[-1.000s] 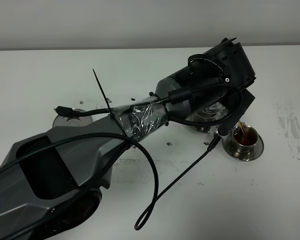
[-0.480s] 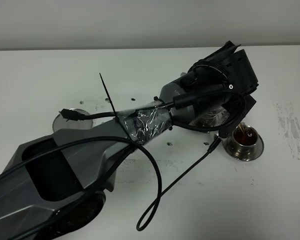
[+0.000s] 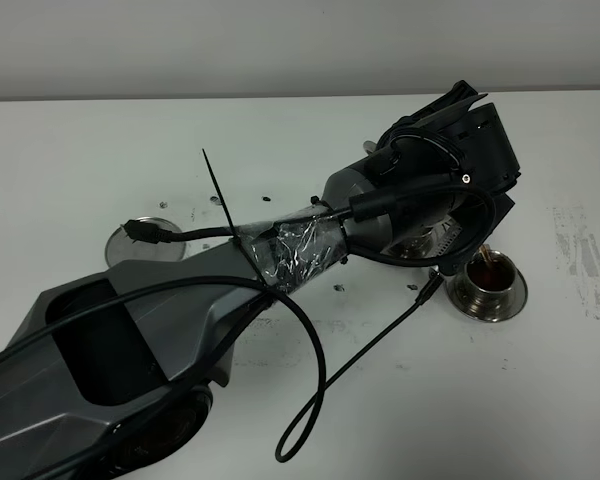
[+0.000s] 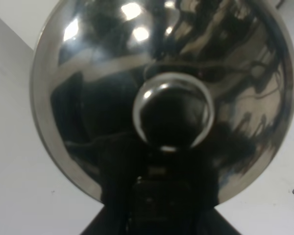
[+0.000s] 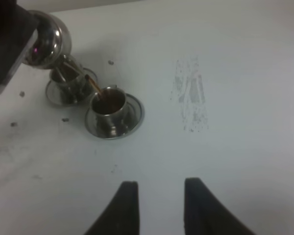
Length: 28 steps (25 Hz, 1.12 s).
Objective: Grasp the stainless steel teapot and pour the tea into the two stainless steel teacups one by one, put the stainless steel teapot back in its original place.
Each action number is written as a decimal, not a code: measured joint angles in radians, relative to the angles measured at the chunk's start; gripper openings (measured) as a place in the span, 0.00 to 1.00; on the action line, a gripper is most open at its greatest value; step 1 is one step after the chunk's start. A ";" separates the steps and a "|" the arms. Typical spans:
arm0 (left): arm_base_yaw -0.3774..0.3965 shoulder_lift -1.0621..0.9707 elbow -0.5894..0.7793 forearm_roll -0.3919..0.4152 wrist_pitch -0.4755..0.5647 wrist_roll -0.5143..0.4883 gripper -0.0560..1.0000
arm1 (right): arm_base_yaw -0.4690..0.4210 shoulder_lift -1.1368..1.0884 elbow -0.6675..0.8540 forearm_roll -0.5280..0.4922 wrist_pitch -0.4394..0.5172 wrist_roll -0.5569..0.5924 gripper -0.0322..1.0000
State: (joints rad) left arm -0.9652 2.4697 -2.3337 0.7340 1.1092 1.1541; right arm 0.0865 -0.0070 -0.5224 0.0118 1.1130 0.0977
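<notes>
**A:** Tea's flowing! The left gripper (image 3: 442, 205) has the squat, shiny stainless steel teapot (image 5: 49, 40) up off the white desk (image 3: 100, 160) and tipped. A thin brown stream (image 5: 93, 86) drops from its gooseneck spout into a small stainless steel teacup (image 5: 109, 104) on a round steel saucer (image 5: 132, 117).

**B:** And the grip?

**A:** The jaws themselves are hidden behind the pot. But it hangs tilted in the air from that arm, so I judge them clamped on its handle. The left wrist view is all lid and round knob (image 4: 174, 115).

**B:** How full is that cup?

**A:** Brown tea shows inside it. The second matching steel teacup (image 5: 67, 81) sits just beside it on its own saucer, closer to the pot. Whether it holds tea, I can't tell.

**B:** The other arm?

**A:** The right gripper (image 5: 159, 205) hovers over bare desk, well apart from the cups, jaws parted with nothing between them.

**B:** What's left?

**A:** Finish this pour, fill the other cup if it's dry, then level the pot and carry it back. A round steel disc (image 3: 125, 248) on the desk's left could be its spot, but that's only my guess.
</notes>
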 joint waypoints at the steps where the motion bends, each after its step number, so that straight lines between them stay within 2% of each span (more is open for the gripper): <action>1: 0.000 0.000 0.000 0.002 0.000 0.000 0.24 | 0.000 0.000 0.000 0.000 0.000 0.000 0.24; 13: 0.000 0.000 0.000 -0.004 -0.005 -0.015 0.24 | 0.000 0.000 0.000 0.000 0.000 0.001 0.24; 28: 0.028 -0.029 -0.003 -0.127 -0.006 -0.015 0.24 | 0.000 0.000 0.000 0.000 0.000 0.001 0.24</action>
State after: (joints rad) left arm -0.9377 2.4409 -2.3367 0.6068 1.1037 1.1394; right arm 0.0865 -0.0070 -0.5224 0.0118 1.1130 0.0985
